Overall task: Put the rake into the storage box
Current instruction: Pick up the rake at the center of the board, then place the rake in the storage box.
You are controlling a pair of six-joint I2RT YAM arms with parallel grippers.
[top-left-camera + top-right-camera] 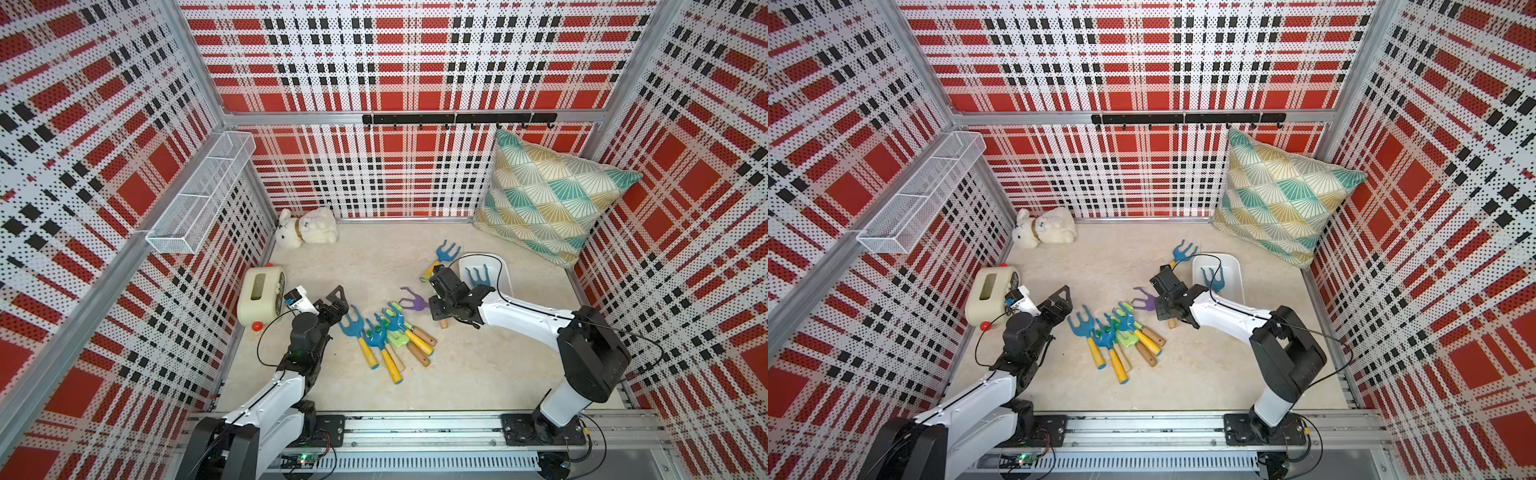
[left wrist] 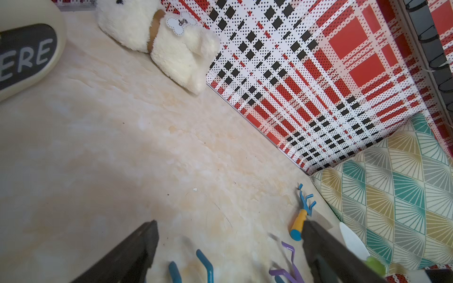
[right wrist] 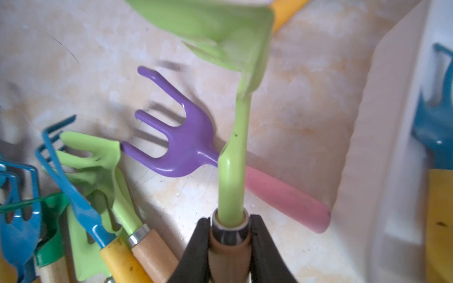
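Presently, the smooth white plastic storage box (image 3: 382,122) lies just beside the right gripper (image 3: 230,220), whose jaws clamp the green rake (image 3: 235,152) at its round wooden handle; the glossy tines ahead may snag the box wall, or the handle pivot. Left gripper (image 2: 229,223) gapes wide, empty.

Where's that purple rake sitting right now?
In both top views the purple rake lies on the tabletop between the pile of rakes and the white storage box, its handle running beneath the right gripper, which clamps a green-headed tool.
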